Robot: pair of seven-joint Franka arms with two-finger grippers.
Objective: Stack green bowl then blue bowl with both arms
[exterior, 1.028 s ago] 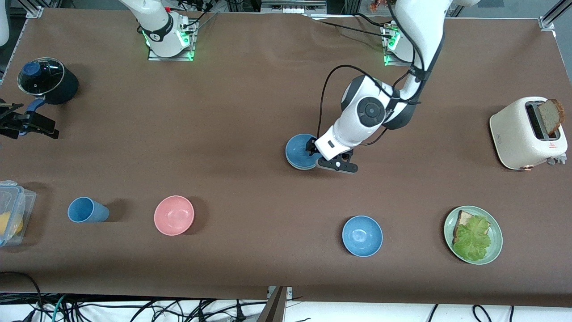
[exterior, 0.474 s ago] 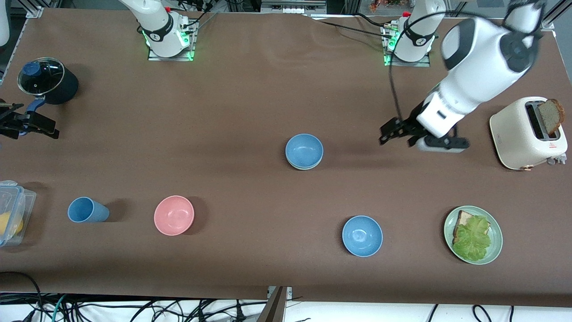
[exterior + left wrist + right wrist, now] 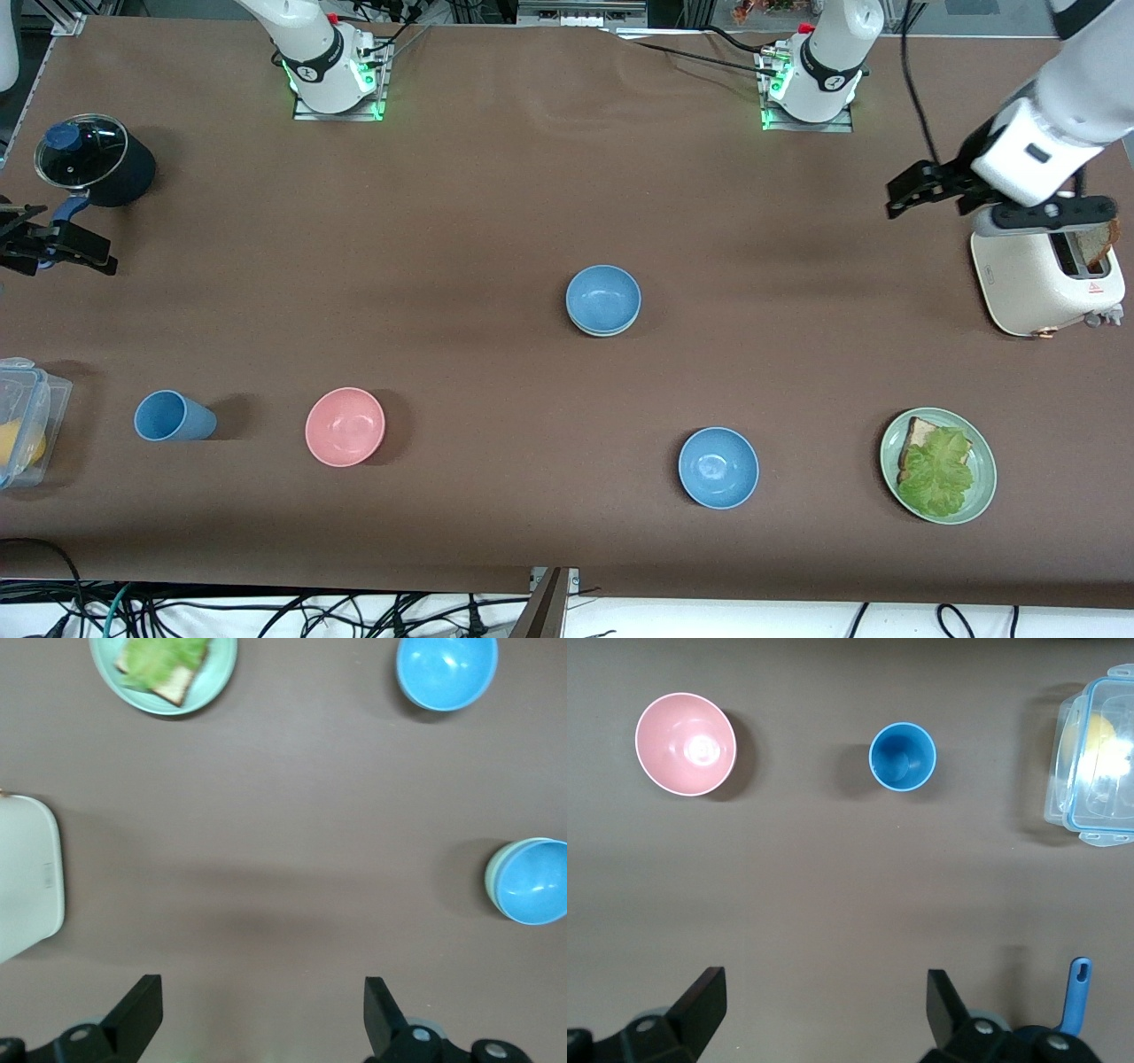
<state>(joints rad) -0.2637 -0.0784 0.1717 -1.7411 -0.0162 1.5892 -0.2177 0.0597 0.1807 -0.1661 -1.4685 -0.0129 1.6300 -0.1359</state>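
Blue bowl point(image 3: 603, 297) nested in green bowl point(image 3: 496, 871) at mid-counter point(image 3: 496, 204). Left gripper point(image 3: 921, 190) empty, fingers apart, beside the toaster point(image 3: 1041, 275) at the left arm's end. Right gripper point(image 3: 824, 1010) spread wide — over bare counter.

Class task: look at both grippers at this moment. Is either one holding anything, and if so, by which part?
Nothing is held. The left gripper is open and empty beside the toaster; the right gripper is open and empty over bare table.

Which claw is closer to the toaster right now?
Left. The left claw hangs open right beside the toaster; the right claw waits open by the pot.
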